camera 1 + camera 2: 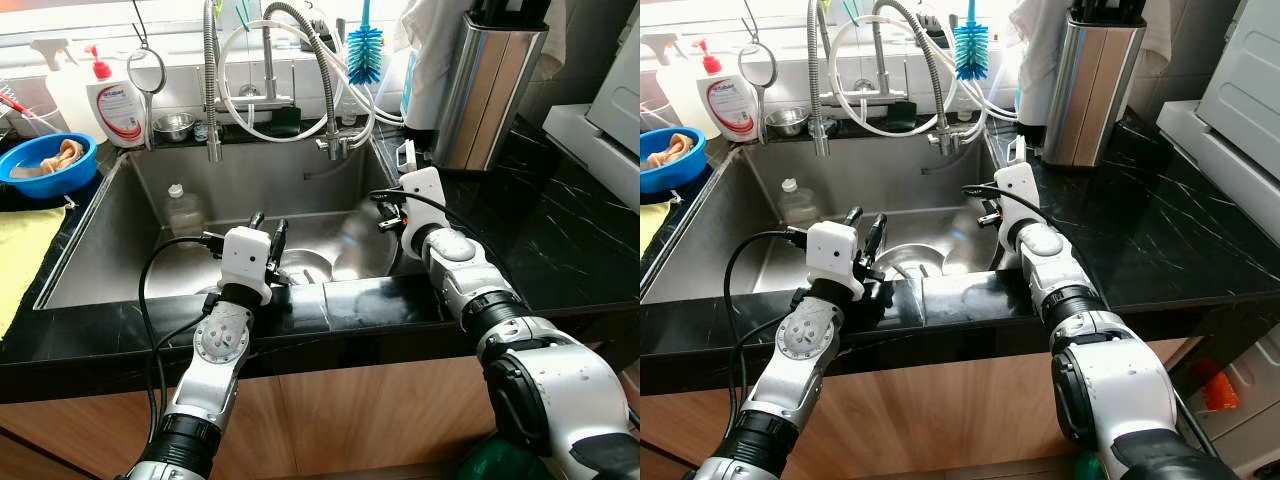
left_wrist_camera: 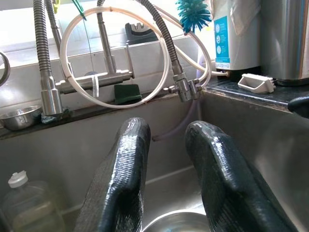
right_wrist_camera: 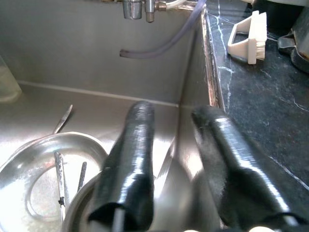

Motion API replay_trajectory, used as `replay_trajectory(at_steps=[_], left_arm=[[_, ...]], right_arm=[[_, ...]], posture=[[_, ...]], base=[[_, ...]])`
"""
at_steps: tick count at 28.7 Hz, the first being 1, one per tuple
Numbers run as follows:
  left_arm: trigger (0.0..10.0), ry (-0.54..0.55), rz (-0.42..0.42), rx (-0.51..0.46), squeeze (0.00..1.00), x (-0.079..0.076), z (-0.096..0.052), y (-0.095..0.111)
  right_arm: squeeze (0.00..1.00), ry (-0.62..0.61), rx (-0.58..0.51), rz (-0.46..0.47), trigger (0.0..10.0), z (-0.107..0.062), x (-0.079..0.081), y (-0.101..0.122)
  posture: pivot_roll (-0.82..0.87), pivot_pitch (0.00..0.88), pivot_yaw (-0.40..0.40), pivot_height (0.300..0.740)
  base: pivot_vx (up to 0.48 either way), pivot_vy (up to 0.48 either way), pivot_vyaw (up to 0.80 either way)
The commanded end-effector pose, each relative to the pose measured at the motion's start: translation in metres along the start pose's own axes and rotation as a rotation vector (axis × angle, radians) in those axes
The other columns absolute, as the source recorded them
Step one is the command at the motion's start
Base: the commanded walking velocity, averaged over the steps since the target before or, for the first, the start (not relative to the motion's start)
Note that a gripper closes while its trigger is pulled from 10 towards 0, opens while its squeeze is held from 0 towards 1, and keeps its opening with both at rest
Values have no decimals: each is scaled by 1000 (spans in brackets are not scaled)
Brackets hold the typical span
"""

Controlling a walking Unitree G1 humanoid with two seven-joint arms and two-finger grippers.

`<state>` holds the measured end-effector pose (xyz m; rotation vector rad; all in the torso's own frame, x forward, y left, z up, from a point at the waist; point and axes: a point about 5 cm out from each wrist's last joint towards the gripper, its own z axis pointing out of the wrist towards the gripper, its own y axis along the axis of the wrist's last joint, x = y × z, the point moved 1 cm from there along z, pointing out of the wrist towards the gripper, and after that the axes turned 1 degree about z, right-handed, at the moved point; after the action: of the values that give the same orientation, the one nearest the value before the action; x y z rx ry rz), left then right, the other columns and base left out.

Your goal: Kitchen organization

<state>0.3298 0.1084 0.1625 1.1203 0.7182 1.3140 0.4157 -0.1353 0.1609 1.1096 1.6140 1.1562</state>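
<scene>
My left gripper (image 1: pixel 270 225) hangs open over the front of the steel sink (image 1: pixel 110 250), nothing between its fingers (image 2: pixel 125 164). Just below it lies a steel bowl (image 1: pixel 300 265), whose rim (image 2: pixel 178 223) also shows in the left wrist view. My right gripper (image 1: pixel 386 208) is open low at the sink's right wall, its fingers (image 3: pixel 133 150) apart and holding nothing. Beneath it a steel plate (image 3: pixel 38 169) carries a few thin utensils (image 3: pixel 60 176). A clear plastic bottle (image 1: pixel 183 210) stands in the sink's far left corner.
Faucets and hoses (image 1: pixel 270 90) hang over the back ledge with a small steel bowl (image 1: pixel 173 125), a soap bottle (image 1: pixel 116 100) and a blue brush (image 1: pixel 365 50). A blue bowl (image 1: pixel 47 162) and a yellow cloth (image 1: pixel 18 262) sit left. A steel knife holder (image 1: pixel 485 90) and white scrub brush (image 3: pixel 248 38) stand on the right black counter.
</scene>
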Motion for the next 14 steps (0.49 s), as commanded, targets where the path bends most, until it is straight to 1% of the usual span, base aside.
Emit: replay_trajectory(at_steps=[1,2,3,4,5,7,8,10,14], left_arm=[[10000,-10,14,-1,0,-1,1,1],[10000,-10,15,-1,0,-1,1,1],[10000,-10,15,-1,0,-1,1,1],[10000,-10,15,0,0,-1,1,1],[10000,-10,16,1,0,-1,1,0],[10000,-10,15,0,0,-1,1,1],[10000,-9,15,0,0,-1,1,1],[10000,-4,16,-1,0,0,0,1],[10000,29,22,-16,0,5,-1,3]], right_arm=[[816,10,7,-6,10000,-1,3,-7],[757,13,7,-10,10000,-1,4,-8],[757,13,7,-10,10000,-1,4,-8],[671,15,7,-12,10000,-1,5,-9],[0,11,-2,-18,10000,-1,6,-10],[0,-1,-15,-26,10000,-1,4,-9],[0,-24,-44,-42,10000,-2,0,-5],[0,-81,-126,-30,10000,-5,-10,8],[0,-115,-259,-3,10000,-11,-18,25]], posture=[[-145,0,19,740],[-145,0,20,740],[-145,0,20,740],[-145,0,20,740],[-145,0,20,740],[-144,0,21,740],[-144,0,21,740],[-145,0,20,740],[-147,0,19,740]], base=[[0,0,0],[0,0,0],[0,0,0],[0,0,0],[0,0,0],[0,0,0],[0,0,0],[0,0,0],[0,0,0]])
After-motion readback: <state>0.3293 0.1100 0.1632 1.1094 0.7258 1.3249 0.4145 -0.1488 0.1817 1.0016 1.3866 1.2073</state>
